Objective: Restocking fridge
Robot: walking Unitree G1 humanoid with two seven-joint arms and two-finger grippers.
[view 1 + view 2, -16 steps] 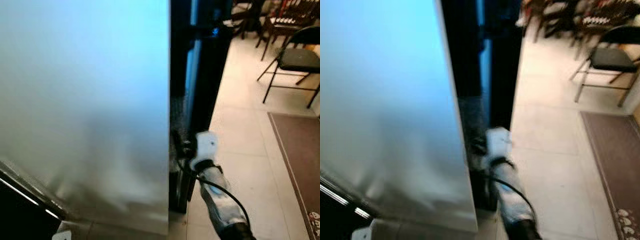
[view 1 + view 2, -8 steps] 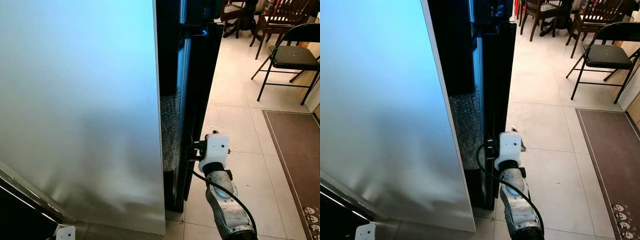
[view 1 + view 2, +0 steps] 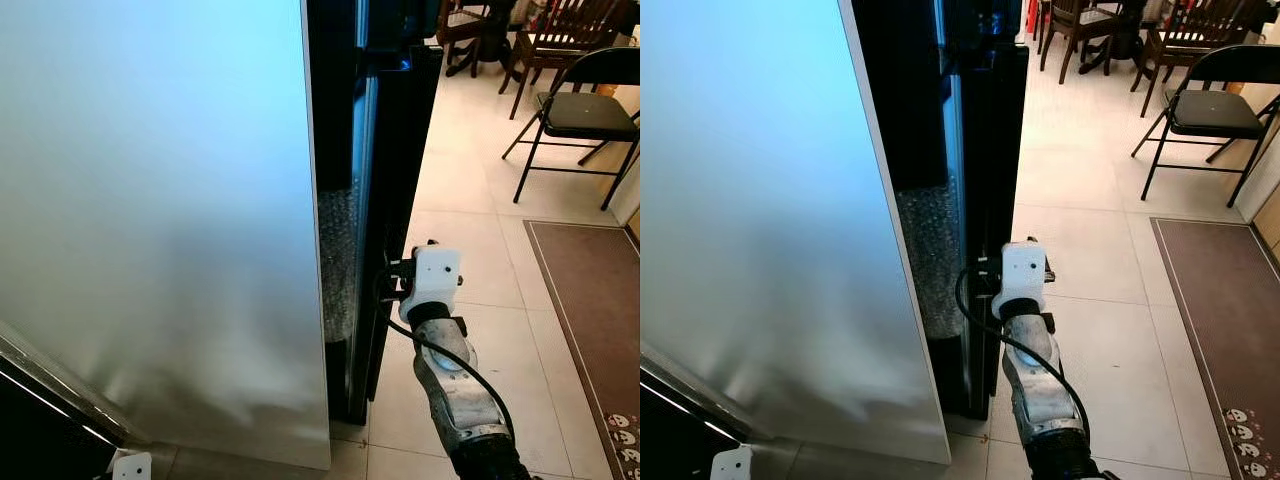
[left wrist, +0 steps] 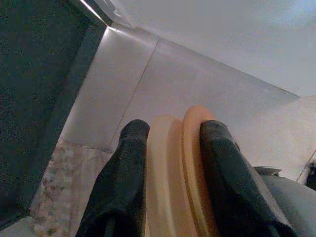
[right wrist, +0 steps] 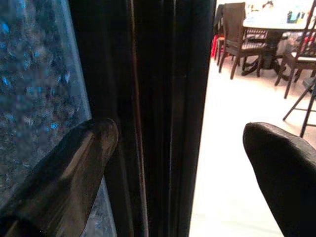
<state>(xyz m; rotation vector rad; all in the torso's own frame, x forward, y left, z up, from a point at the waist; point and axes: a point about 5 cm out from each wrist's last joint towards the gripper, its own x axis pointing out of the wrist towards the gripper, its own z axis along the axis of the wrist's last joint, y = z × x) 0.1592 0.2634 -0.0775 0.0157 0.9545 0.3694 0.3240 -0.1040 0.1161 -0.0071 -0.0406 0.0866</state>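
A broad silver fridge door (image 3: 150,200) takes up the left of the head views. Beside it stands a narrow black door (image 3: 398,150) seen edge-on, with bubble-textured glass (image 3: 337,260) in the gap between them. My right gripper (image 3: 390,290) is open at the black door's edge, low down. In the right wrist view one finger (image 5: 64,173) lies against the textured glass side and the other finger (image 5: 286,168) is out on the room side. My left gripper (image 4: 175,163) is shut on a pale orange ridged object (image 4: 173,182) above the tiled floor.
A black folding chair (image 3: 575,115) stands on the pale tiles (image 3: 470,220) at the right, with a brown rug (image 3: 595,320) in front of it. Wooden dining chairs (image 3: 560,30) are farther back. A small white part (image 3: 130,465) sits at the bottom left.
The head views have steadied after a blurred shift. My right gripper has risen a little and shifted out to the right of the black door's edge.
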